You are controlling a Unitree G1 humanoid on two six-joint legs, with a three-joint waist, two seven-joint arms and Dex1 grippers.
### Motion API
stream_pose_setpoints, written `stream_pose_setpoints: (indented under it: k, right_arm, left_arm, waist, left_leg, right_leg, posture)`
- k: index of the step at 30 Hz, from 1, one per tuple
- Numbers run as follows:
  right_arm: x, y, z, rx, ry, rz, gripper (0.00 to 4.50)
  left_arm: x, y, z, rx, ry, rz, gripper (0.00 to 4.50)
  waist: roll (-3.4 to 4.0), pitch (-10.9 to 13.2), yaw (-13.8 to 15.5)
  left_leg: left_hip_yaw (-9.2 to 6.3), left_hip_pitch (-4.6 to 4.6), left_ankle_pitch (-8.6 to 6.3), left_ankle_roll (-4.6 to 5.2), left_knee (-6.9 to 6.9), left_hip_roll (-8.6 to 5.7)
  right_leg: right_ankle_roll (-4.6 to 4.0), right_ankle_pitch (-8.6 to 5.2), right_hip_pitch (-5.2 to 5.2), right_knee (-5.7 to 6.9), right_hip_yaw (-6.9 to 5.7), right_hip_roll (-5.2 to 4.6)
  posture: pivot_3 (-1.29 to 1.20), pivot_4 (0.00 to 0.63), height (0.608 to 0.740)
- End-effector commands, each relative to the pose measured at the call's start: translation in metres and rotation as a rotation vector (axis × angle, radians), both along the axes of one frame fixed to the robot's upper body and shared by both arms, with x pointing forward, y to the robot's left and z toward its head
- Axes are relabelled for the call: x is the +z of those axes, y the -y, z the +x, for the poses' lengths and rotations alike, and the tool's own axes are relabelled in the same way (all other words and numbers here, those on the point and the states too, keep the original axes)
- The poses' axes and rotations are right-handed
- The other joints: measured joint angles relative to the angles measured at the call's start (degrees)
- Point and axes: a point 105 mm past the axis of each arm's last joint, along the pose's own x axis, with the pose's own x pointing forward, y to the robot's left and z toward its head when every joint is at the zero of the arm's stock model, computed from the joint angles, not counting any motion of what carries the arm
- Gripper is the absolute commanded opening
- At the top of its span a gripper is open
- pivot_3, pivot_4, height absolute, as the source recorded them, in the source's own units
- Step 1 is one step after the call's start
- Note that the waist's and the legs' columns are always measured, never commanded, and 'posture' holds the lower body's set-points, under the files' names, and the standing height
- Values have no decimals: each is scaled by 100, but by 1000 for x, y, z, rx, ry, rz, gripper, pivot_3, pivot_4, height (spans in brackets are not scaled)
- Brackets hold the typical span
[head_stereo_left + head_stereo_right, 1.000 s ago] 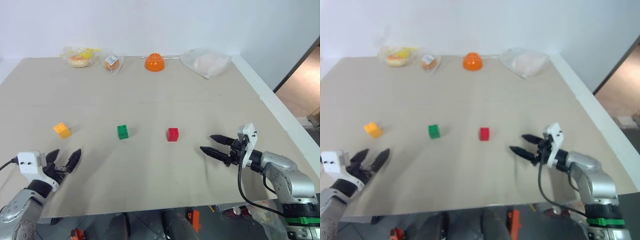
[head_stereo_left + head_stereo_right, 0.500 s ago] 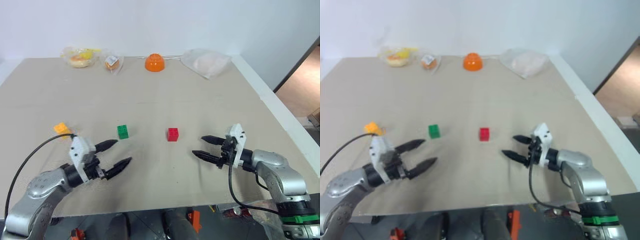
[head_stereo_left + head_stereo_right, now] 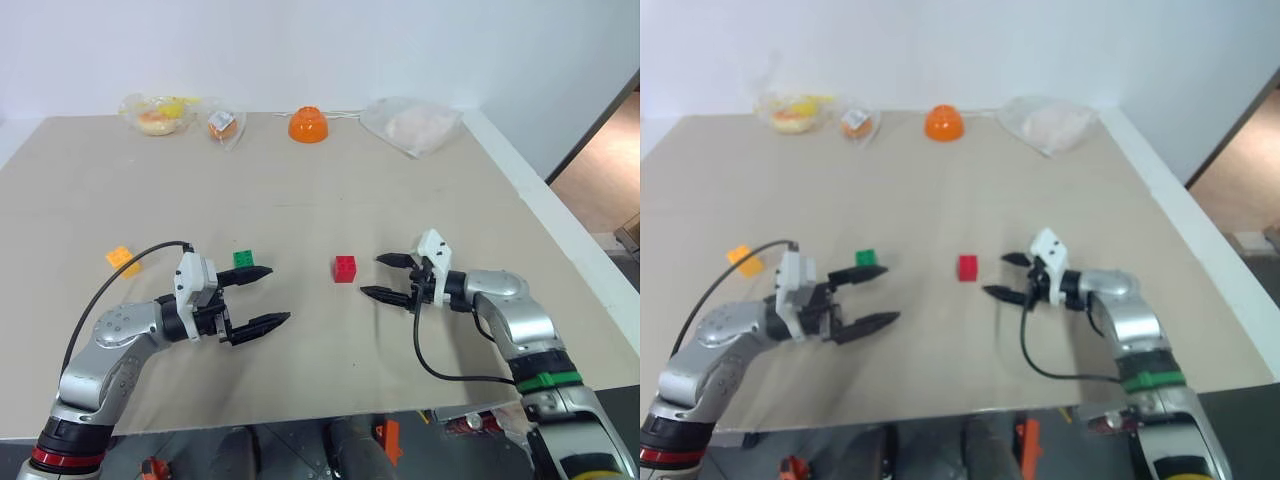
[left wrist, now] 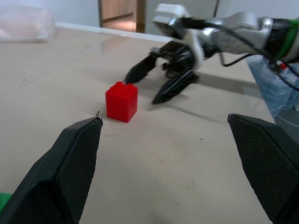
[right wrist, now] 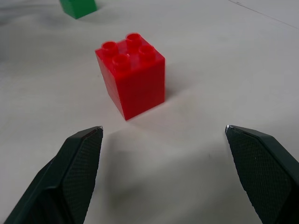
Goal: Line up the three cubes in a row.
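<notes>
With both grippers' jaws wide and empty, ease your right gripper (image 3: 382,277) straight around the upright red cube (image 3: 345,268), centring it before you close, and keep the left gripper (image 3: 262,296) off the green cube (image 3: 243,259)

The left gripper (image 3: 258,296) has been swung toward the green cube (image 3: 243,259), the right gripper (image 3: 381,276) brought nearer the red cube (image 3: 345,268).

Three cubes: red (image 3: 345,268), green (image 3: 243,259), yellow-orange (image 3: 120,260); one orange bowl (image 3: 309,125); three bags (image 3: 411,125)
</notes>
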Motion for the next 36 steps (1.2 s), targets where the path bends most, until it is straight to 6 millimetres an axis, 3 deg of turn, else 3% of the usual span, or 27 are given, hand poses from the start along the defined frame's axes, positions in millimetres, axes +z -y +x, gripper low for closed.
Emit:
stream_pose_setpoints:
  k: [1, 13, 23, 29, 33, 36]
  right_arm:
    - [4, -6, 6, 49, 31, -8, 4358]
    - [7, -44, 11, 165, 36, 39, 4358]
    - [11, -46, -5, 226, 29, 90, 1240]
    - [17, -55, -17, 255, 49, 109, 1241]
    - [26, -69, -64, 492, 6, 115, 1241]
    - [23, -68, -74, 539, 3, 61, 1241]
  left_arm:
    - [8, -2, -2, -18, 35, -9, 4439]
    - [13, -7, -7, 45, 27, -15, 4439]
    - [9, -21, -10, 101, 1, 0, 4500]
    - [5, -33, -12, 79, -72, 19, 4500]
    - [7, -44, -6, 56, -89, 78, 4500]
    - [10, -52, -5, 56, -86, 87, 4500]
  waist:
    - [0, 0, 2]
    - [1, 1, -2]
    - [1, 1, -3]
    - [1, 1, -4]
    - [3, 2, 0]
    - [4, 3, 3]
  left_leg:
    - [-1, 0, 0, 0, 0, 0]
    - [-2, 9, 1, 1, 6, -1]
    - [-5, 21, 2, 0, 8, -1]
    - [-4, 22, 3, -1, 9, -1]
    - [-11, 22, 3, -1, 4, 1]
    - [-11, 22, 2, -1, 4, 1]
  right_leg:
    - [1, -1, 1, 1, 0, 0]
    - [-2, -9, 0, 35, 0, 1]
    - [-25, -26, -1, 57, 0, 3]
    - [-26, -27, -1, 59, 0, 3]
    - [-38, -40, -4, 64, -5, 6]
    - [-40, -43, -3, 64, -7, 5]
  posture:
    - [0, 150, 740]
    - [0, 150, 740]
    - [0, 150, 740]
    - [0, 150, 740]
    - [0, 150, 740]
    - [0, 150, 740]
